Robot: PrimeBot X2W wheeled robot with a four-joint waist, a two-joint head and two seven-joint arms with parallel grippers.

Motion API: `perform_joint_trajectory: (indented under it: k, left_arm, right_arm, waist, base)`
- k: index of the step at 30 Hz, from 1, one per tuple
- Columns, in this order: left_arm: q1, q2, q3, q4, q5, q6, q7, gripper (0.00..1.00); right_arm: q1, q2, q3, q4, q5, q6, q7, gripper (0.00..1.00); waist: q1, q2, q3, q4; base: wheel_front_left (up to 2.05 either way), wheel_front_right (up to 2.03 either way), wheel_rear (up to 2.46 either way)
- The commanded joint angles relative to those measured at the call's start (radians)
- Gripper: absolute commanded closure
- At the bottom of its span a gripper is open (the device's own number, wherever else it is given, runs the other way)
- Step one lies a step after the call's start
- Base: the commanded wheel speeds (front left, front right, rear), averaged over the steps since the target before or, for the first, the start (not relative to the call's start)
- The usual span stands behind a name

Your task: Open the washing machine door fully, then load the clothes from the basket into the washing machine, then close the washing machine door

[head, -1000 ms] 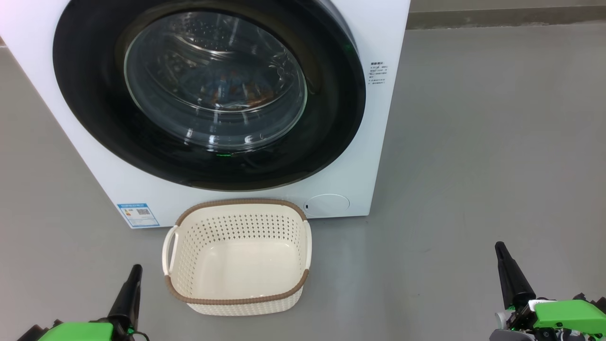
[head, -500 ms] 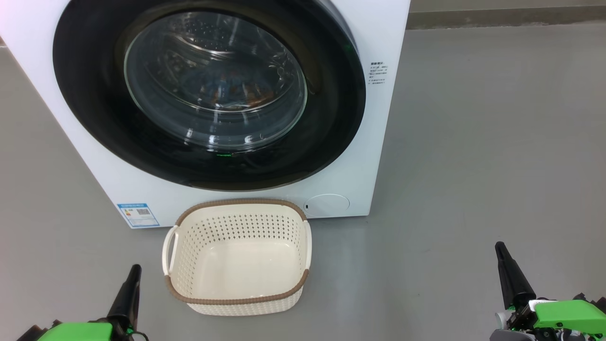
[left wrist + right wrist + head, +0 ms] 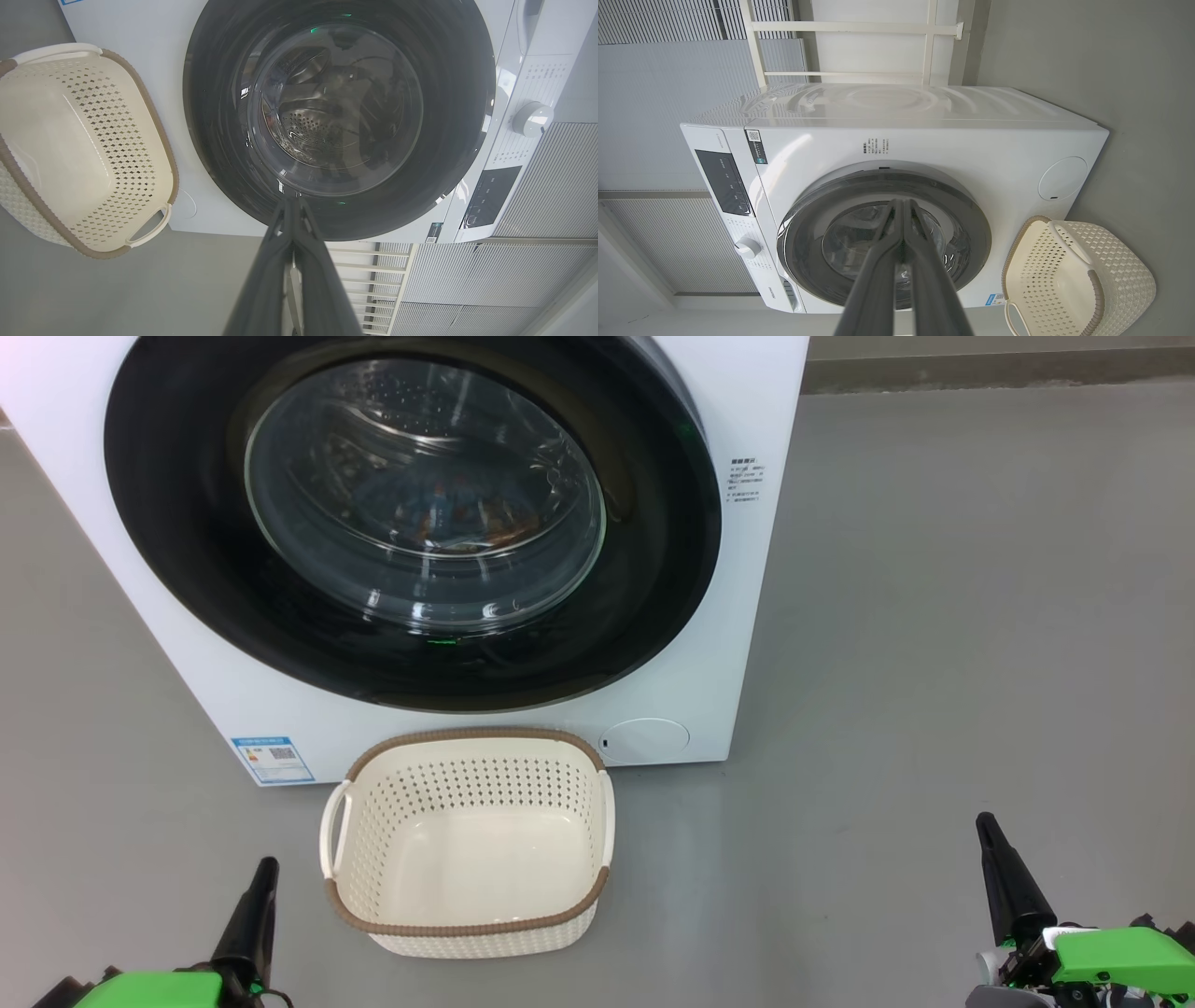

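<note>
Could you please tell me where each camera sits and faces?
Head view: on the head, facing down at big white front-loading washing machine, cream perforated plastic basket; left pincer, right pincer bottom corners.
Left wrist view: along shut left pincer, toward round black-rimmed glass door.
Right wrist view: along shut right pincer, toward that door.
All share: door and basket.

1 washing machine, 1 washing machine door, 1 basket with 2 handles, 2 pincers: left pincer, right pincer. 1 blue label, 1 round flap. Clothes behind glass: count unclear.
</note>
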Motion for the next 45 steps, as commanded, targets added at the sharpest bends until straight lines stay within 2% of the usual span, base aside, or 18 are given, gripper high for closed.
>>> perform_joint_trajectory:
  k: [1, 45]
  left_arm:
    - [-0.042, 0.012, 0.034, -0.018, 0.010, -0.007, 0.007, 1.00]
    - [-0.042, 0.008, 0.040, -0.018, 0.015, -0.007, 0.011, 1.00]
  right_arm:
    - [-0.040, -0.003, 0.020, -0.024, -0.008, 0.002, 0.005, 1.00]
    - [-0.041, 0.000, 0.017, -0.024, -0.010, 0.002, 0.007, 1.00]
  waist:
    - [0.0000, 0.0000, 0.000, 0.000]
    - [0.0000, 0.0000, 0.000, 0.000]
  base:
    - [0.00, 0.00, 0.00]
    - [0.00, 0.00, 0.00]
